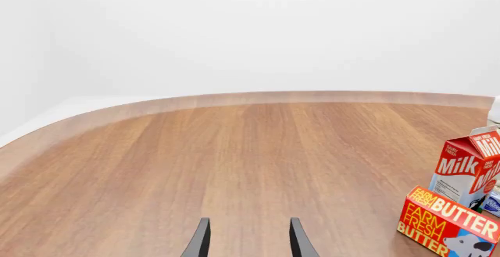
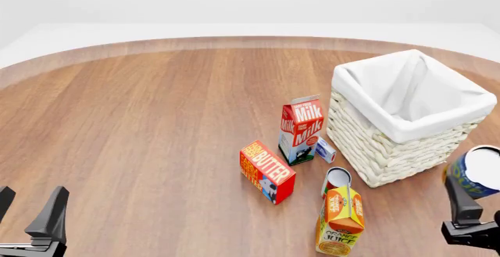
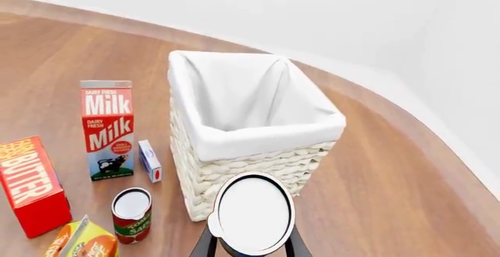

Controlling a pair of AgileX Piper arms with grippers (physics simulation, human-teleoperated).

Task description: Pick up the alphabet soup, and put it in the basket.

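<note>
The alphabet soup [image 2: 476,174], a small can with a blue and yellow label and a white top, sits between the fingers of my right gripper [image 2: 478,195], which is shut on it. It is held near the table's front right, just beside the near right corner of the basket [image 2: 406,131]. Seen from the right wrist, the can's white top [image 3: 252,213] covers the low part of the wicker basket [image 3: 258,143], and my right gripper [image 3: 250,246] clasps it from both sides. My left gripper [image 2: 30,207] stands open at the front left, nothing between its fingers [image 1: 199,238].
Left of the basket stand a milk carton [image 2: 301,129], a small blue and white box [image 2: 325,150], a butter box [image 2: 266,171], a red-labelled can [image 2: 336,181] and an orange juice carton [image 2: 340,220]. The left wrist view catches the milk carton [image 1: 469,169] and butter box [image 1: 449,222].
</note>
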